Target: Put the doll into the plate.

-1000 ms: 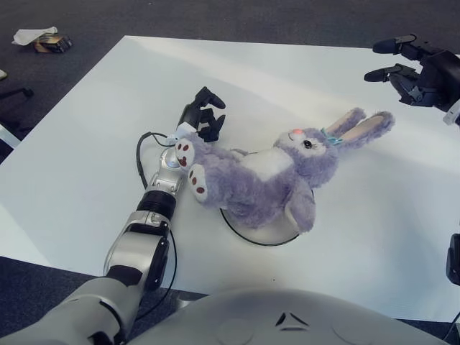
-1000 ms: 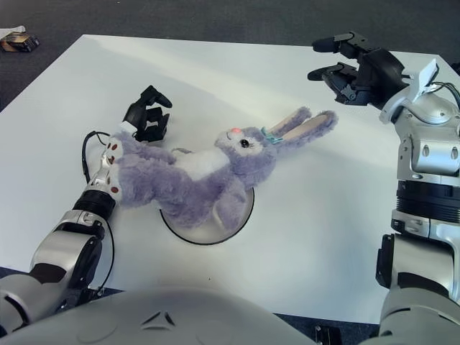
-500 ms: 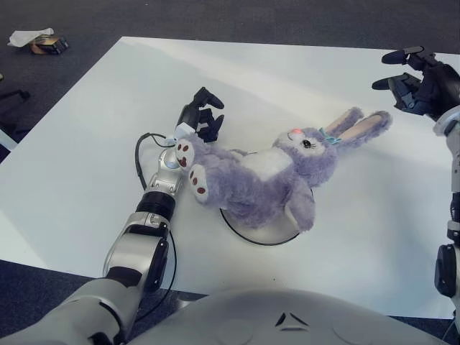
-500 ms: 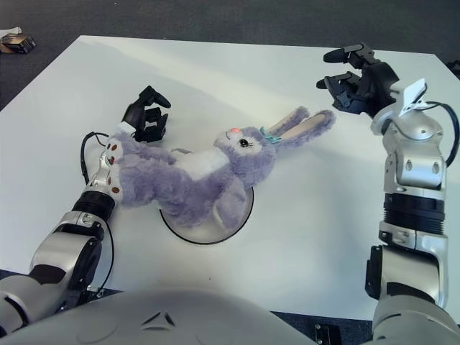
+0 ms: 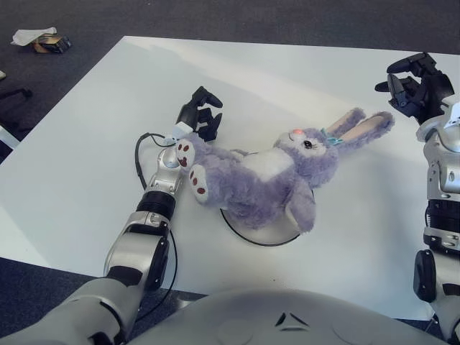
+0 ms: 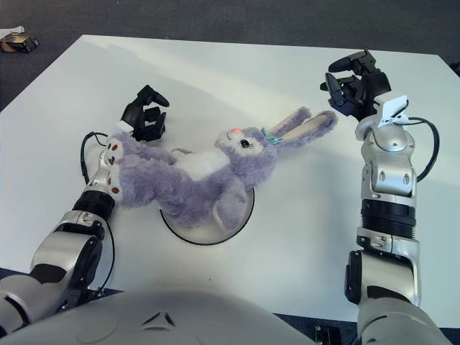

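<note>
Lying across plate (image 5: pixel 267 231): doll (image 5: pixel 273 171) | white table (image 5: pixel 86 144) | dark carpet (image 5: pixel 237 18)

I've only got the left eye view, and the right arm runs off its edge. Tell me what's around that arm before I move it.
Observer: In the right eye view a black cable loops out beside the wrist of the right hand, on its outer side.
Operator: Report what lies beyond the forearm.
Observer: The white table carries on to the right of it. The left hand shows beside the feet of the doll.
</note>
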`<action>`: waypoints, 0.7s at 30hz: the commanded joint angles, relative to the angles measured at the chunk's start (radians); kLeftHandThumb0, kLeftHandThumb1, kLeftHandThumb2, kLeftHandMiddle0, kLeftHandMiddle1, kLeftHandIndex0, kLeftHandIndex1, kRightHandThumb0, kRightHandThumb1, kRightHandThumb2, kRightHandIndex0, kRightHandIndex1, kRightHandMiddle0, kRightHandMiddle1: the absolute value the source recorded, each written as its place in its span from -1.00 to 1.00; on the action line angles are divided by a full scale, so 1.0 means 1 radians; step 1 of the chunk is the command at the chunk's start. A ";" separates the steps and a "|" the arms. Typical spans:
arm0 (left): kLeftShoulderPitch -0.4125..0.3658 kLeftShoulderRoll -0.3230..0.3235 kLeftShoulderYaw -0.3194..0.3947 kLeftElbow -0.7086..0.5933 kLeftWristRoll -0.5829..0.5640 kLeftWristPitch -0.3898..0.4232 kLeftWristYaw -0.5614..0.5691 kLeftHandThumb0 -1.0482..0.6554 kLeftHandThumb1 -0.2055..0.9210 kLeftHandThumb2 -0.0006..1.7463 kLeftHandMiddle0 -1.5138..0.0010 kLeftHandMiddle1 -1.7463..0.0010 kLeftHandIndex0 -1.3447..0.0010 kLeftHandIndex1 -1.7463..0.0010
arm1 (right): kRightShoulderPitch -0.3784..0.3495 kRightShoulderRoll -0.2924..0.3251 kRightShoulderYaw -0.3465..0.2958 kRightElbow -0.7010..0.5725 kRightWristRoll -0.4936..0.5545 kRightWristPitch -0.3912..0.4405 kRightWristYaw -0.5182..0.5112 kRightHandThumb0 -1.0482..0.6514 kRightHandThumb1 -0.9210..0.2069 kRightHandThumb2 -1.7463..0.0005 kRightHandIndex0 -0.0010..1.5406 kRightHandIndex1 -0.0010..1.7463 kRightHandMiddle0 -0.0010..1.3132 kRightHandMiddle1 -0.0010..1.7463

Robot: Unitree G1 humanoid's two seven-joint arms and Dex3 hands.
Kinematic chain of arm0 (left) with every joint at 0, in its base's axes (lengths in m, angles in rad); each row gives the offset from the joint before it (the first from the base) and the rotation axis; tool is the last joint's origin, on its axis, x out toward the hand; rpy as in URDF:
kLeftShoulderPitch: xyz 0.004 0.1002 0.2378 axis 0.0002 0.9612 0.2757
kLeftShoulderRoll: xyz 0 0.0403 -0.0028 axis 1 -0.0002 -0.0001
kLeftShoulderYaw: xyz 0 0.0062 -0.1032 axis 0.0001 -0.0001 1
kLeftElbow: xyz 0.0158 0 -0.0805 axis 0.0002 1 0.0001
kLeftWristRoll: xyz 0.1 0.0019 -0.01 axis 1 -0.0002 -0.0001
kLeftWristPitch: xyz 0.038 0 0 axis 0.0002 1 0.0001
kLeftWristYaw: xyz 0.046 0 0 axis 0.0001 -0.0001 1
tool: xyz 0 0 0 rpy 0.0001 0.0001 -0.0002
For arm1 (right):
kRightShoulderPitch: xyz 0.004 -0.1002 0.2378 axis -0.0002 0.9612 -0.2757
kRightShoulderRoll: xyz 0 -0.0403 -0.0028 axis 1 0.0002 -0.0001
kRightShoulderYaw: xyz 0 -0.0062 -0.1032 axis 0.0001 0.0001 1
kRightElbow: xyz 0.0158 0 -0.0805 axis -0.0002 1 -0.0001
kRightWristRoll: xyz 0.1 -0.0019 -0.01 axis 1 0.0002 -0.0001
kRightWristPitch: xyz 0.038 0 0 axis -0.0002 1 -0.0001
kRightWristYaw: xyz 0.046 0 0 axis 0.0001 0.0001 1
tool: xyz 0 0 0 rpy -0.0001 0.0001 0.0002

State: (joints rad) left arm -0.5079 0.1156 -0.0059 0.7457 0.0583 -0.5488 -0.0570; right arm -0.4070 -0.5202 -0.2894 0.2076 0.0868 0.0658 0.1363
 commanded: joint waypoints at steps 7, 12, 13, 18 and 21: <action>0.065 -0.011 0.005 0.048 -0.010 0.006 -0.008 -0.23 0.51 0.03 -0.26 -1.00 0.46 -1.00 | -0.080 0.029 -0.068 0.303 0.018 -0.127 -0.097 -0.03 -0.93 0.37 -0.58 0.59 -0.68 1.00; 0.061 -0.012 0.010 0.053 -0.012 0.002 -0.004 -0.23 0.51 0.03 -0.25 -1.00 0.46 -1.00 | -0.094 0.044 -0.083 0.389 0.029 -0.184 -0.122 0.18 -0.72 0.20 -0.55 0.73 -0.64 1.00; 0.061 -0.012 0.011 0.054 -0.013 0.001 -0.005 -0.23 0.51 0.03 -0.25 -1.00 0.46 -1.00 | -0.095 0.044 -0.085 0.402 0.031 -0.194 -0.122 0.20 -0.66 0.14 -0.54 0.76 -0.63 1.00; 0.059 -0.013 0.014 0.067 -0.005 -0.031 0.007 -0.23 0.51 0.03 -0.25 -1.00 0.46 -1.00 | -0.116 0.051 -0.119 0.469 0.071 -0.206 -0.131 0.22 -0.52 0.00 -0.52 0.84 -0.60 1.00; 0.056 -0.012 0.013 0.075 0.004 -0.042 0.017 -0.23 0.50 0.04 -0.26 -1.00 0.45 -1.00 | -0.128 0.052 -0.133 0.495 0.090 -0.197 -0.140 0.23 -0.43 -0.08 -0.48 0.86 -0.57 1.00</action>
State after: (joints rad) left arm -0.5146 0.1149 0.0099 0.7657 0.0486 -0.5711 -0.0553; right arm -0.5070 -0.4757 -0.3975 0.6732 0.1476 -0.1233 0.0094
